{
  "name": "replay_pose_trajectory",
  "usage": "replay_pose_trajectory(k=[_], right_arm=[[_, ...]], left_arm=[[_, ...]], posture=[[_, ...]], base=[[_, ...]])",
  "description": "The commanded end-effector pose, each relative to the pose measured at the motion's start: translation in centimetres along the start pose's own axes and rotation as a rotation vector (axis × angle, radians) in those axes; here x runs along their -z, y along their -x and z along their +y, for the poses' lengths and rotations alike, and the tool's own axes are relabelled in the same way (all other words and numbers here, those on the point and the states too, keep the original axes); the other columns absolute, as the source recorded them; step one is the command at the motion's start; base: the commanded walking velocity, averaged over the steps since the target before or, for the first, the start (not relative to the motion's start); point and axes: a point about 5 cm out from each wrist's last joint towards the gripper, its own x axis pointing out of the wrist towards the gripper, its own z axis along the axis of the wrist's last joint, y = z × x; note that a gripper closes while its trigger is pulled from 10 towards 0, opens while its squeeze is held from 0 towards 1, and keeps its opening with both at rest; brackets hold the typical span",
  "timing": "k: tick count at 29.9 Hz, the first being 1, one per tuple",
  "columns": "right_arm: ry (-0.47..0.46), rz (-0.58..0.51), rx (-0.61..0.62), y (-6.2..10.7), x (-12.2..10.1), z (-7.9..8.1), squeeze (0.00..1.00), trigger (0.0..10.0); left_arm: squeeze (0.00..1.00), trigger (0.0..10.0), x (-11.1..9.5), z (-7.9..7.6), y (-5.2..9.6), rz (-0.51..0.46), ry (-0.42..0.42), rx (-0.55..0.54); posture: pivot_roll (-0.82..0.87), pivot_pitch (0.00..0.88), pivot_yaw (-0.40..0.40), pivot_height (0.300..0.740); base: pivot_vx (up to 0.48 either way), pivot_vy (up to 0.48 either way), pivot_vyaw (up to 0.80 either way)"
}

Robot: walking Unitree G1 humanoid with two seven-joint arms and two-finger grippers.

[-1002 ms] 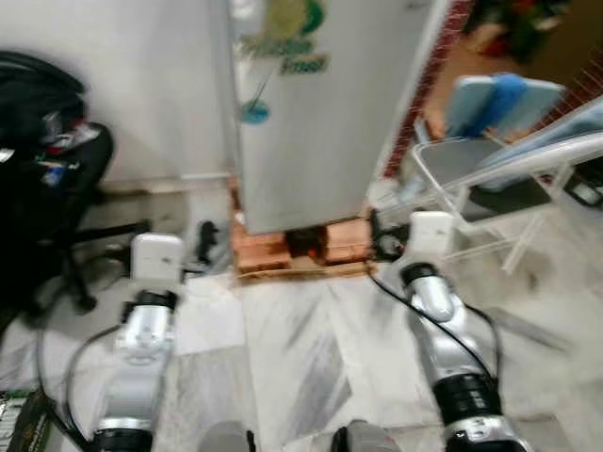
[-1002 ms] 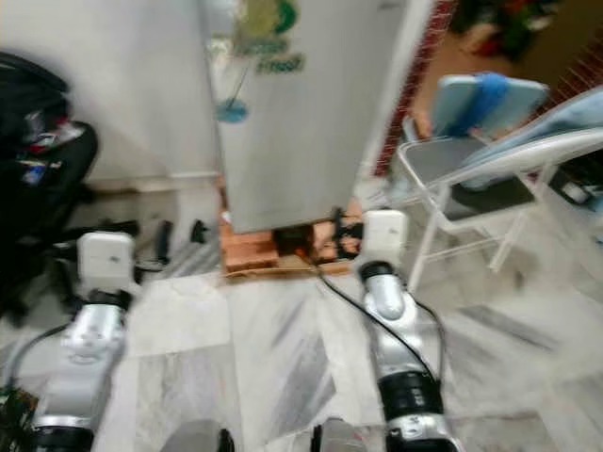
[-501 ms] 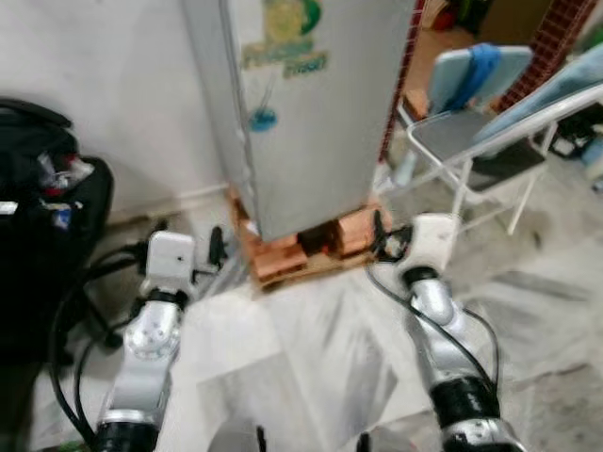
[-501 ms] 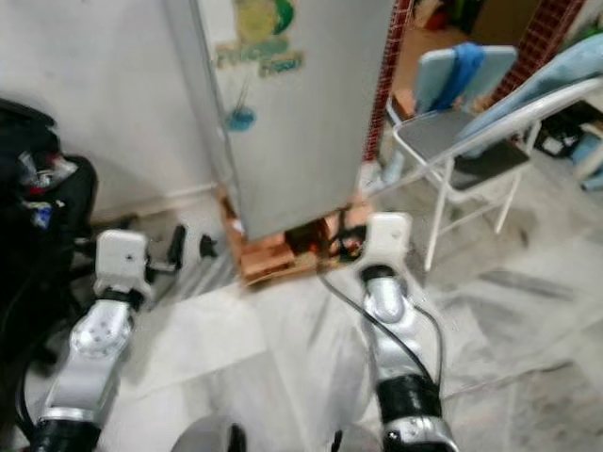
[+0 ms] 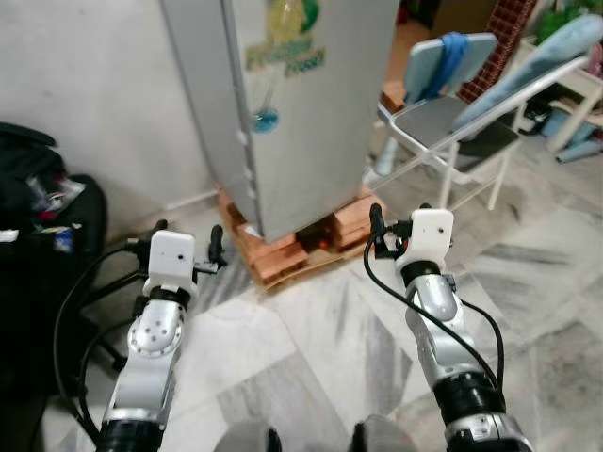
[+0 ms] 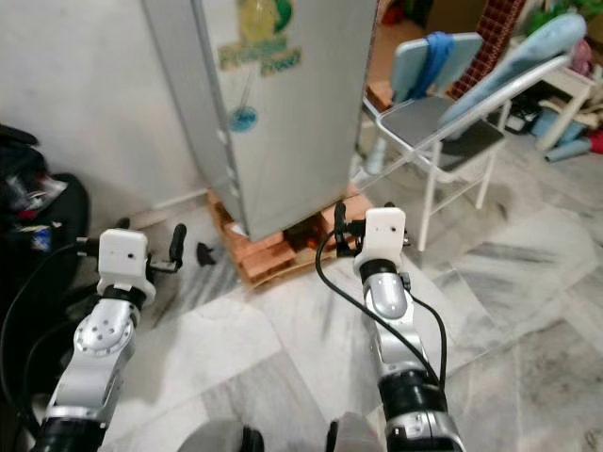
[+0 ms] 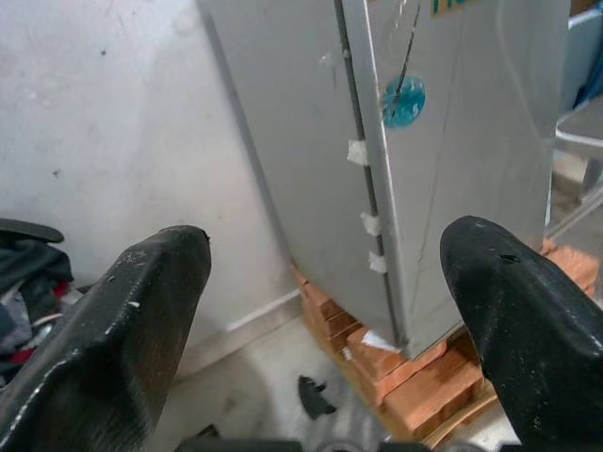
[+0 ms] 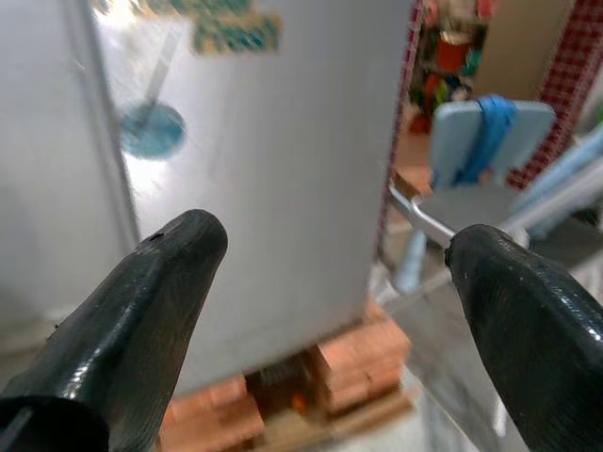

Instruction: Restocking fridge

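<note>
Fingers of left gripper [image 7: 325, 311] and right gripper [image 8: 330, 301] spread, empty, before silver fridge [image 5: 301, 104] (door shut, stickered) on bricks [image 5: 283, 259].

Head cams sit up high, tilted forward and down – both take in the same patch: the fridge [image 5: 301, 104] on its brick base [image 5: 292, 247], marble floor [image 5: 311, 348] and the folding chair [image 5: 452, 122]. Each wrist cam looks out between its own black fingers [image 7: 122, 348] from low down – much nearer the fridge door and bricks, which all four views share.
</note>
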Motion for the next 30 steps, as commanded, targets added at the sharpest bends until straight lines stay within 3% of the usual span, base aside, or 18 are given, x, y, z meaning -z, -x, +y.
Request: replay_pose_trajectory(k=[1, 10, 20, 30], right_arm=[[0.012, 0.02, -0.001, 0.11, 0.46, -0.16, 0.0, 10.0], [0.044, -0.006, -0.052, 0.3, 0.08, 0.5, 0.0, 10.0], [0.05, -0.01, -0.056, 0.18, -0.01, 0.41, 0.0, 10.0], [0.067, 0.009, -0.074, 0.71, 0.58, 0.03, 0.0, 10.0]], left_arm=[[0.0, 10.0, -0.17, -0.76, 0.1, -0.015, -0.02, 0.046], [0.0, 10.0, 0.25, -0.89, 0.42, -0.008, -0.029, 0.055], [0.0, 10.0, 0.46, -1.63, 0.62, 0.009, 0.02, 0.06], [0.0, 10.0, 0.82, -1.02, 0.89, 0.024, 0.026, -0.006]], posture=[[0.13, 0.07, 0.027, 0.74], [0.12, 0.067, 0.008, 0.74], [0.12, 0.067, -0.002, 0.74], [0.13, 0.081, -0.014, 0.74]], base=[[0.285, 0.386, -0.8], [0.329, 0.346, -0.8], [0.417, 0.0, -0.8], [0.307, 0.367, -0.73]])
